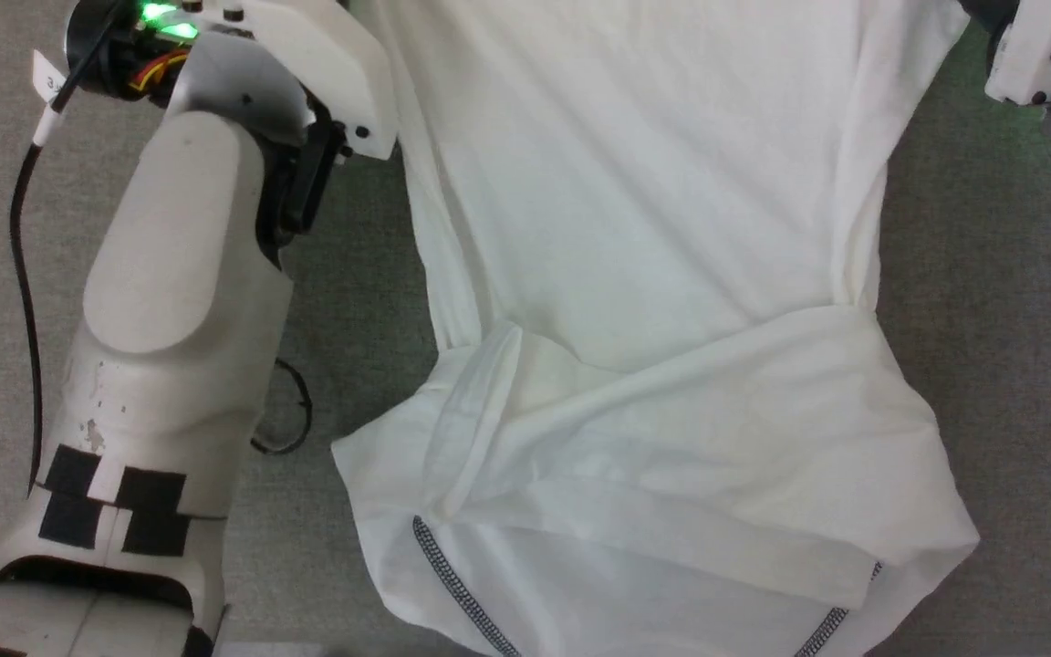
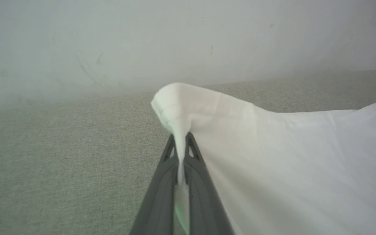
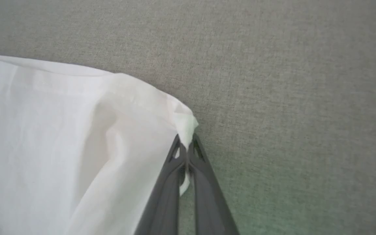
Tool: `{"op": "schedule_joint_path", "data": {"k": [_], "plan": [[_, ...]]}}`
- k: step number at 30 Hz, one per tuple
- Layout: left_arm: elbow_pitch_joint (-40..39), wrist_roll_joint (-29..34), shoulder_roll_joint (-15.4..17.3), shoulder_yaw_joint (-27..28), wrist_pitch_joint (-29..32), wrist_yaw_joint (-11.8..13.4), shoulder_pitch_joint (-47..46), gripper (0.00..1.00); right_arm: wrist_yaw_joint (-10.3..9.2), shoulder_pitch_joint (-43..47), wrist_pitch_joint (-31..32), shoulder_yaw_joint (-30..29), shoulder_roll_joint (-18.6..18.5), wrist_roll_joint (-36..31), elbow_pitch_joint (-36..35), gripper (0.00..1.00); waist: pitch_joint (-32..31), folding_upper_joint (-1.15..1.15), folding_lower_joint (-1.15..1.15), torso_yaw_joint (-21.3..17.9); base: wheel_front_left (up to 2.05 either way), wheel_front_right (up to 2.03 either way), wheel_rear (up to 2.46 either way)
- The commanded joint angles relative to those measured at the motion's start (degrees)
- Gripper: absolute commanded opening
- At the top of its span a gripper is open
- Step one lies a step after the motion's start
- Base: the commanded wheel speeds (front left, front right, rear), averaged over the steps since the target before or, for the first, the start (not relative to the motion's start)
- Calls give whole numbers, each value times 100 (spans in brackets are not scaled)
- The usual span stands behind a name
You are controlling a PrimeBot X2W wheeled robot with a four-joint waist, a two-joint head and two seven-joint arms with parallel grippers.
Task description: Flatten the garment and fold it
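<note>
I am watching the white short-sleeved T-shirt of thin soft fabric [image 1: 653, 228] lying across the middle of the grey carpet-like surface [image 1: 991, 319]. Its near part is doubling over in a wide fold, with grey stitched seams [image 1: 457, 584] showing at the near edge. My left pincer [image 2: 181, 140] is pinching the shirt's far-left corner, which is peaking up above the dark fingers [image 2: 162, 195]. My right pincer [image 3: 185, 143] is pinching the far-right corner, its fingers pressing together on the cloth. My pale left forearm [image 1: 170, 274] is reaching along the shirt's left side
</note>
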Motion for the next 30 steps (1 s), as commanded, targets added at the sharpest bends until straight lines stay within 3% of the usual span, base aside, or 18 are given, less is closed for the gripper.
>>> {"op": "schedule_joint_path", "data": {"k": [1,8,17,23,30], "plan": [[35,-38,75,33,-55,-15,12,0,-4,96,-157,51,-40,-93,22,0,-205,0,-1,-38,0,0,0],[303,-75,296,138,-353,-52,-43,0,-4,-128,-1689,30,-214,-541,269,0,-806,0,-1,-190,0,0,0],[180,-205,473,336,-1010,-24,250,0,-4,-67,-3198,106,-226,-829,338,0,-1486,0,-1,-373,0,0,0],[-410,-604,419,620,-1335,105,1545,0,-4,871,-3695,427,-194,-861,-142,0,-2061,0,-1,-447,0,0,0],[-1623,-831,359,734,-1266,479,3606,0,-4,2659,-3618,652,-384,-823,-1239,0,-2515,0,-1,-471,0,0,0]]}}
